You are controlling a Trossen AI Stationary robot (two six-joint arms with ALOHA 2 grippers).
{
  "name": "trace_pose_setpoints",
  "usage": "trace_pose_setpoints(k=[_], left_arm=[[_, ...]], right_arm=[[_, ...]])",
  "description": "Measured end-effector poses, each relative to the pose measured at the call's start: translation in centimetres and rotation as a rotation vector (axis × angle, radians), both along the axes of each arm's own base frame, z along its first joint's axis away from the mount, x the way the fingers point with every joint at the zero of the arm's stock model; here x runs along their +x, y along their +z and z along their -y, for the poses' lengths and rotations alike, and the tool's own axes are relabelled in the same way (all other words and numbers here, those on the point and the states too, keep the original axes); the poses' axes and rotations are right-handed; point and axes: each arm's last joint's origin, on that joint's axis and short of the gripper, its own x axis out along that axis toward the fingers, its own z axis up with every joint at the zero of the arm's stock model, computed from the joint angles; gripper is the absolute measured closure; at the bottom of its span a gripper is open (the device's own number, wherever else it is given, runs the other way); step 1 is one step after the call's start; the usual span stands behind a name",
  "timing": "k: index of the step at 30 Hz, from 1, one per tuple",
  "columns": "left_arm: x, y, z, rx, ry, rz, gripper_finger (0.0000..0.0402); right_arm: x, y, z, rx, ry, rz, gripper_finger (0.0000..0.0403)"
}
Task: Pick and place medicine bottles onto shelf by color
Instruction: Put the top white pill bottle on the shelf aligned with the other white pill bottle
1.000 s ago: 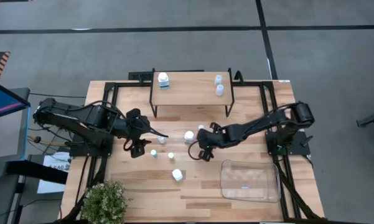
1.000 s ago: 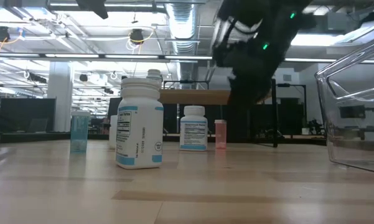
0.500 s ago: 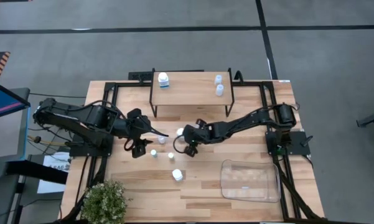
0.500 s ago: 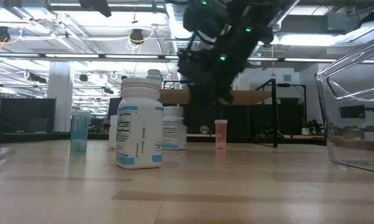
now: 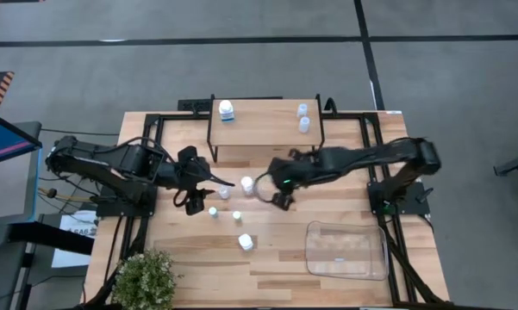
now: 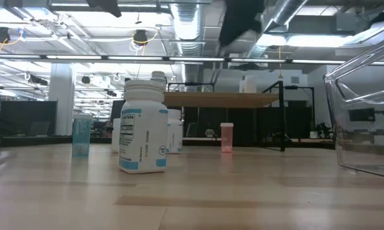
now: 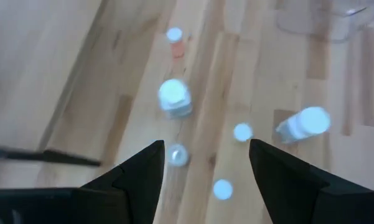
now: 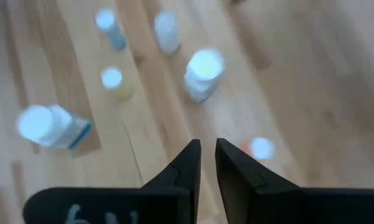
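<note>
The shelf (image 5: 265, 133) stands at the table's far middle with a white bottle (image 5: 227, 109) and two clear bottles (image 5: 303, 117) on its top board. On the table stand a white bottle (image 5: 247, 183) (image 8: 204, 71), several tiny bottles (image 5: 224, 193) and a second white bottle (image 5: 246, 243) (image 6: 142, 131). An orange bottle (image 8: 259, 148) (image 6: 227, 137) with a white cap stands under my right arm. My right gripper (image 5: 269, 189) (image 8: 208, 144) hangs high over the white bottle, shut and holding nothing. My left gripper (image 5: 209, 181) (image 7: 205, 146) hovers open over the tiny bottles.
A clear plastic tray (image 5: 346, 250) (image 6: 364, 121) lies at the near right. A potted plant (image 5: 146, 280) sits at the near left corner. Black frame rails run along the table's left and right sides. Bare wood lies between the bottles and the tray.
My right gripper went toward the table's left, low beside the middle white bottle, then rose high above the table with nothing in it. That white bottle has slid a little toward the left and still stands upright.
</note>
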Motion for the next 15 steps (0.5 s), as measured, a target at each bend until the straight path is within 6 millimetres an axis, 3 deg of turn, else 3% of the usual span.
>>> trace_pose_setpoints(k=[6, 10, 15], left_arm=[[2.4, -0.5, -0.9, -0.01, -0.104, 0.028, 0.0181], [4.8, -2.3, -1.4, -0.034, -0.197, -0.038, 0.0171], [7.5, -5.4, -2.2, 0.032, -0.29, -0.164, 0.0138]], right_arm=[[-6.5, 7.2, 1.0, 0.024, -0.106, 0.243, 0.0332], [-10.3, 9.6, 1.5, 0.028, -0.159, 0.325, 0.0328], [-13.3, 10.9, 2.1, -0.022, -0.228, 0.36, 0.0306]])
